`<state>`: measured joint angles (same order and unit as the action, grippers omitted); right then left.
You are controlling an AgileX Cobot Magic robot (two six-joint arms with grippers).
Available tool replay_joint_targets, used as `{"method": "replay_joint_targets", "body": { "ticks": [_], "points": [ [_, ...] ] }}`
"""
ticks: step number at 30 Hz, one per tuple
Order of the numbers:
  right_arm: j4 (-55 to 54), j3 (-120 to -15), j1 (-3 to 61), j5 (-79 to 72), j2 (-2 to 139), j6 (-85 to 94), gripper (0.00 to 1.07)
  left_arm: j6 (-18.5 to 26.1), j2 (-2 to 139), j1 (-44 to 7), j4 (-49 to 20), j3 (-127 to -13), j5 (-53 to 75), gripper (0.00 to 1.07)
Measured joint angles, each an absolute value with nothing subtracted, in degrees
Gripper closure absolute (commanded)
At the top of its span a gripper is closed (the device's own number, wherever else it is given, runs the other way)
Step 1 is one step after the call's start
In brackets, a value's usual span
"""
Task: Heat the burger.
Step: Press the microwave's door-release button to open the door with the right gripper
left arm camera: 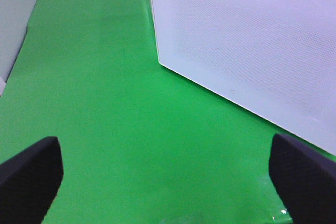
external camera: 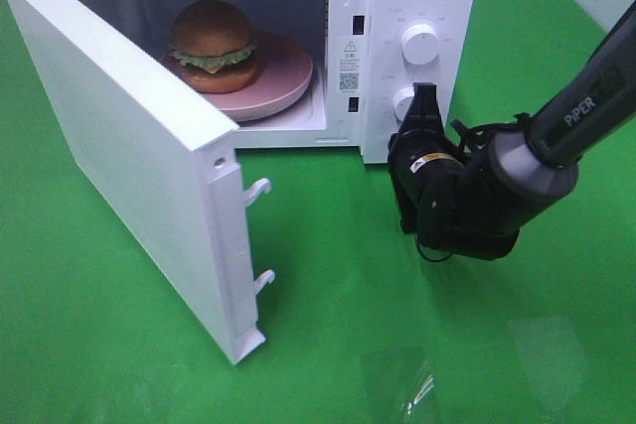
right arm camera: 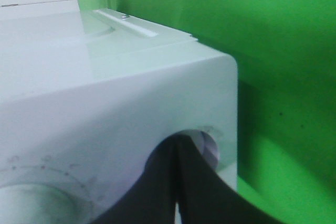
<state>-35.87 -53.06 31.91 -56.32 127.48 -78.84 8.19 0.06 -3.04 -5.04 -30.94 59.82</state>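
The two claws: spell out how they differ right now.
Left claw stands wide open; right claw is shut, tips pressed together. Left claw hangs over the green surface beside the open microwave door; right claw points at the microwave's lower knob. Left claw shows only in its wrist view; right claw also in the high view. Both are dark and hold nothing.

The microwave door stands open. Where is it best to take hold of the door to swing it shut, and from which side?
Probably the microwave door at its free edge, between the two latch hooks: there the slab is thin enough for jaws to straddle, and it lies farthest from the hinge. Come from the outer face, which the open left gripper looks at.
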Motion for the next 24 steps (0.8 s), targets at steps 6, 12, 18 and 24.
{"method": "replay_joint_targets", "body": {
  "ticks": [6, 12, 18, 24],
  "points": [
    [-35.24, -52.08, 32.03, -56.49, 126.68, -79.41, 1.07, 8.19, 0.06, -3.04, -5.04, -30.94, 59.82, 0.07],
    [-32.43, -49.68, 31.8, -54.89, 124.45, -79.7, 1.07, 8.19, 0.06, -3.04, -5.04, -30.94, 59.82, 0.07],
    [-28.82, -47.21, 32.09, -55.29, 122.44, -83.08, 1.07, 8.19, 0.06, -3.04, -5.04, -30.94, 59.82, 0.07],
    [-22.35, -42.69, 32.77, -56.38, 118.32, -85.37, 1.06, 8.19, 0.06, -3.04, -5.04, -30.94, 59.82, 0.07]
  ]
}}
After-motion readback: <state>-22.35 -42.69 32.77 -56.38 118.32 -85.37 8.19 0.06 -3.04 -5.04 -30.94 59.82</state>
